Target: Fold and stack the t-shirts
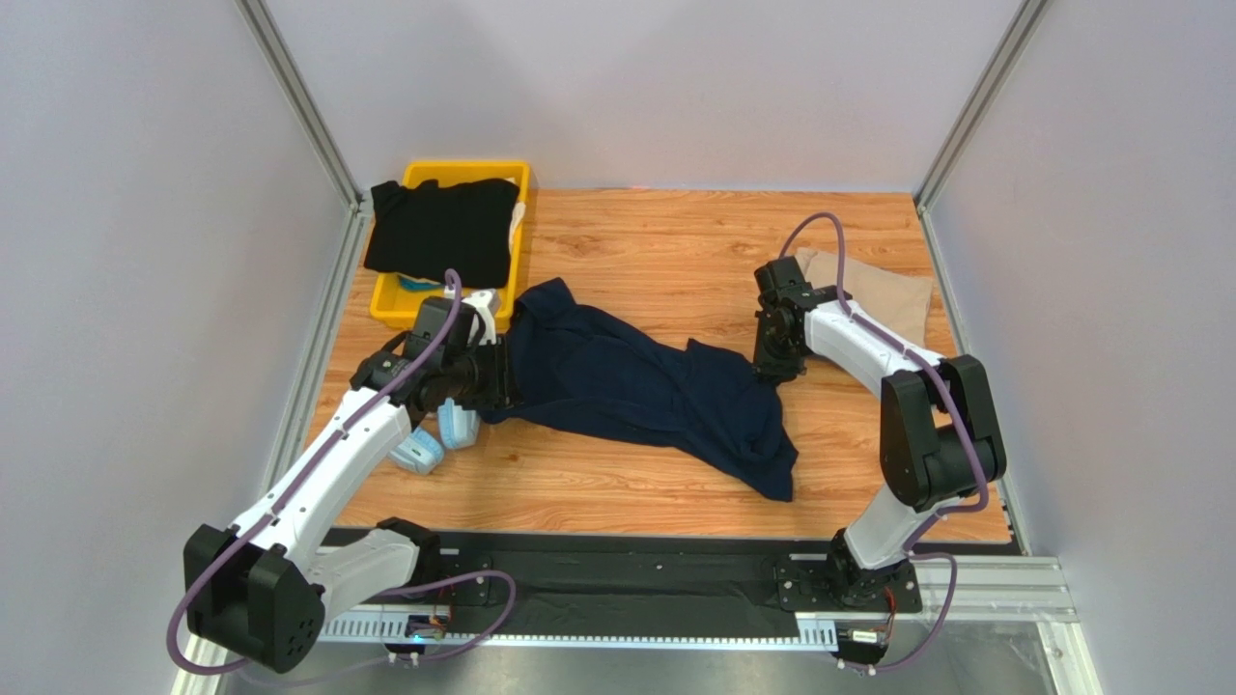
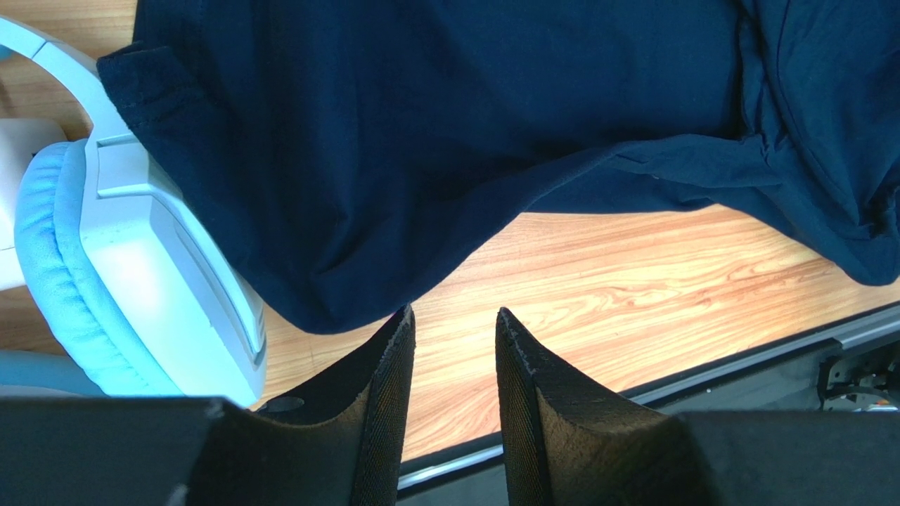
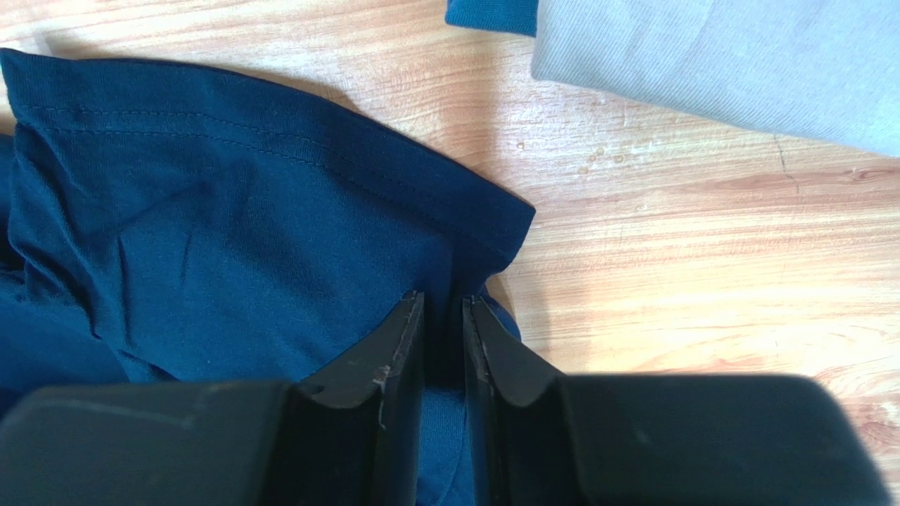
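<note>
A dark navy t-shirt (image 1: 639,384) lies crumpled across the middle of the wooden table. My right gripper (image 1: 773,359) is part open at its right hem corner (image 3: 465,237), cloth between the jaws but not yet pinched. My left gripper (image 2: 454,327) is open and empty just off the shirt's left edge (image 2: 349,190), over bare wood. A tan t-shirt (image 1: 878,294) lies folded at the back right, also in the right wrist view (image 3: 729,58). A black t-shirt (image 1: 443,229) drapes over the yellow bin (image 1: 395,301).
Light blue headphones (image 1: 435,439) lie beside my left gripper, close in the left wrist view (image 2: 127,264). The table's near edge has a black rail (image 1: 653,572). Grey walls and metal posts enclose the table.
</note>
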Controlling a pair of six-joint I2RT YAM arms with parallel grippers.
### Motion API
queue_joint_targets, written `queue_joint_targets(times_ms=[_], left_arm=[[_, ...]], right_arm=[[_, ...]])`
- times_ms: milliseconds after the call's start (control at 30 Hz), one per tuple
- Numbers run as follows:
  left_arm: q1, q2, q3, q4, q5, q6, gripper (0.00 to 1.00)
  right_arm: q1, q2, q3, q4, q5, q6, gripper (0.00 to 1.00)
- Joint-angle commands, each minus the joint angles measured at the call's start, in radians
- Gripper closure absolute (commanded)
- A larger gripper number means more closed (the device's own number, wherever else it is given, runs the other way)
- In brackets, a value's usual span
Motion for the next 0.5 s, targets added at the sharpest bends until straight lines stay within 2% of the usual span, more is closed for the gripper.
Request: queue_joint_targets(times_ms=[0, 433, 467], left_arm=[[-0.005, 0.008, -0.009, 0.027, 0.014, -0.002, 0.59], [-0.010, 0.017, -0.009, 0.034, 0.019, -0.004, 0.59], [-0.010, 0.020, -0.009, 0.034, 0.017, -0.005, 0.59]], right_arm=[[-0.003, -0.012, 0.004, 0.046, 0.014, -0.001, 0.75], [-0.002, -0.015, -0.002, 0.063, 0.017, -0.001, 0.71], [-0.003, -0.014, -0.005, 0.069, 0.015, -0.002, 0.75]])
